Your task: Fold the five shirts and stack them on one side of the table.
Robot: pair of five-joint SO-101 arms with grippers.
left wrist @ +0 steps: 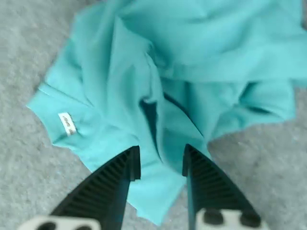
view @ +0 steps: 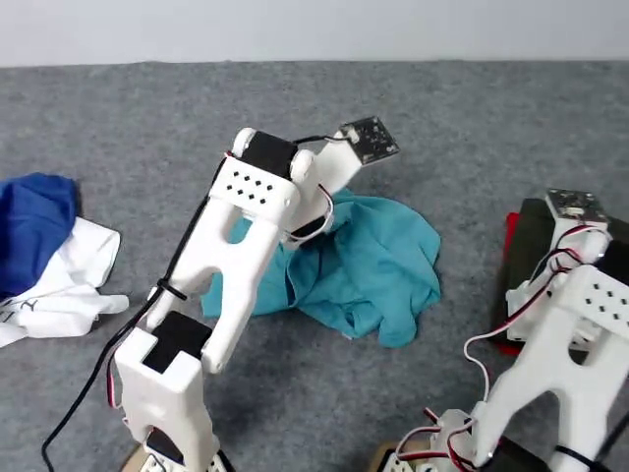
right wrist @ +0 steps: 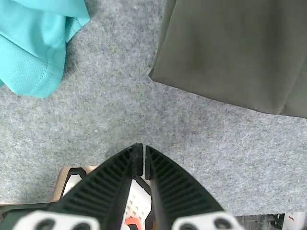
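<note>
your left hand [left wrist: 160, 159] hangs released over the crumpled teal shirt [left wrist: 192, 57]. your right hand [right wrist: 144, 154] is clenched on nothing, above the grey table [right wrist: 120, 110] beside a dark olive shirt [right wrist: 240, 48].

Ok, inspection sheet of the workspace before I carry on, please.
Surface: grey felt table.
Job's things: teal shirt crumpled mid-table; blue shirt and white shirt heaped at one edge; olive shirt folded on a red shirt opposite.
Clutter: nothing seen.
Pincers: left pincer open over the teal shirt; right pincer shut over felt by the olive shirt.
Cables: black cable on left arm; red and white wires on right arm.
Surroundings: pale wall behind table.
</note>
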